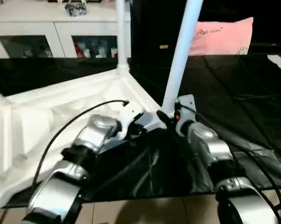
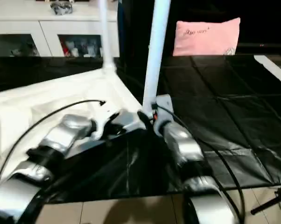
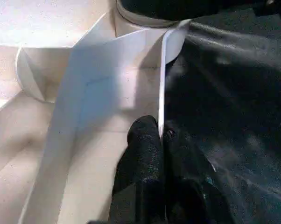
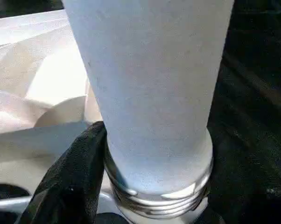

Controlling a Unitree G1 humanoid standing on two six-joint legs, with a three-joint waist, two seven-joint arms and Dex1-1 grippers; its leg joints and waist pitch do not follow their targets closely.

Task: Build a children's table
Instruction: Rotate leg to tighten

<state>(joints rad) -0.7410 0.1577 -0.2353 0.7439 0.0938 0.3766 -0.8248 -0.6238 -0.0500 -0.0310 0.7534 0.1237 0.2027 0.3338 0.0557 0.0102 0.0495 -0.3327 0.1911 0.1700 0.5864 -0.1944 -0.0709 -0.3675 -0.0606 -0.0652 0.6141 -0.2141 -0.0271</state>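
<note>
The tabletop (image 1: 61,112) is lying upside down on the black floor mat (image 1: 224,102), ribbed side up, which makes sense since the corner sockets need to be facing up for the legs to go in. One leg (image 1: 121,32) is already standing upright in the far corner socket. The right gripper (image 1: 167,117) is grasping the second leg (image 1: 181,51) low down near its threaded end (the threads are showing just under the fingers in the right wrist view), right at the near corner. That leg's long axis is running up and leaning a bit to the robot's right, so it's probably not seated yet. The left gripper (image 3: 160,140) is clenched on the tabletop's thin rim (image 3: 161,84) beside that corner, apparently pinning the top so it isn't sliding around.
</note>
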